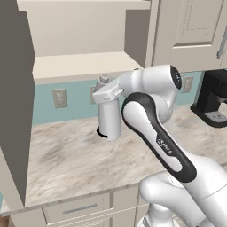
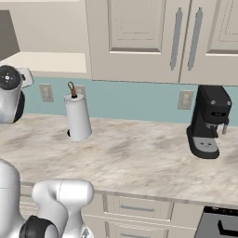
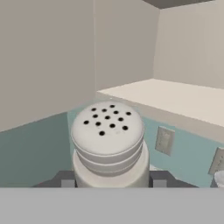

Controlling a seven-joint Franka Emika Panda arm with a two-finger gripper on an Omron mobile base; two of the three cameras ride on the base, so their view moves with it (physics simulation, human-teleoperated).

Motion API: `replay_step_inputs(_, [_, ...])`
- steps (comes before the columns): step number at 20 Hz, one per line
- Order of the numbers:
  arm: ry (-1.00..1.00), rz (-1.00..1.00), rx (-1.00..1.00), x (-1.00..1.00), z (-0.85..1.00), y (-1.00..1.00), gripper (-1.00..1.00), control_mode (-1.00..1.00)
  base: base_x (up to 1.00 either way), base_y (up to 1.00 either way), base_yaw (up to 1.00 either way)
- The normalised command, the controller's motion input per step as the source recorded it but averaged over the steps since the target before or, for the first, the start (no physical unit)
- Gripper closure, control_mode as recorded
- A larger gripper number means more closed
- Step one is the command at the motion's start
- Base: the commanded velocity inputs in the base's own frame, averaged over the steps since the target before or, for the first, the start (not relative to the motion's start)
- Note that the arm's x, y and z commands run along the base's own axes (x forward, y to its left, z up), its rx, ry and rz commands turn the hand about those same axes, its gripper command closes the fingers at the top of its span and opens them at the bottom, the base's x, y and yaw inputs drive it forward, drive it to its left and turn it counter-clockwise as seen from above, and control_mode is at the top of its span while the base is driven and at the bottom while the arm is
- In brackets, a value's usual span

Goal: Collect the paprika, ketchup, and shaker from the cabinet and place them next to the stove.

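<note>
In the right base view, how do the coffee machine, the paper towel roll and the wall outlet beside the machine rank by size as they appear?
1. Coffee machine, largest.
2. Paper towel roll.
3. Wall outlet, smallest.

Pale grey shaker (image 3: pixel 107 144) — upright, perforated domed top, below the open cabinet's bare shelf (image 3: pixel 175 98).

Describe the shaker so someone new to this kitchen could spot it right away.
Find the open cabinet with its bare inner shelf above the teal wall. Just below and in front of that shelf, the shaker sits clamped in the tool. It is a small pale cylinder with a rounded, hole-dotted top, far smaller than the paper towel roll on the counter.
</note>
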Motion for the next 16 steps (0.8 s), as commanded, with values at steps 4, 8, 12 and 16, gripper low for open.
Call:
replay_step_inputs(4, [0.00, 0.00, 0.00, -0.41, -0.36, -0.01, 1.00, -1.00, 0.00, 0.00, 0.00])
replay_step_inputs(8, [0.00, 0.00, 0.01, -0.65, -0.36, -0.31, 1.00, -1.00, 0.00, 0.00, 0.00])
replay_step_inputs(12, [0.00, 0.00, 0.00, -0.65, -0.31, -0.40, 1.00, -1.00, 0.00, 0.00, 0.00])
replay_step_inputs(16, [0.01, 0.00, 0.00, -0.26, -0.12, -0.25, 1.00, 1.00, -0.23, -0.37, -0.02])
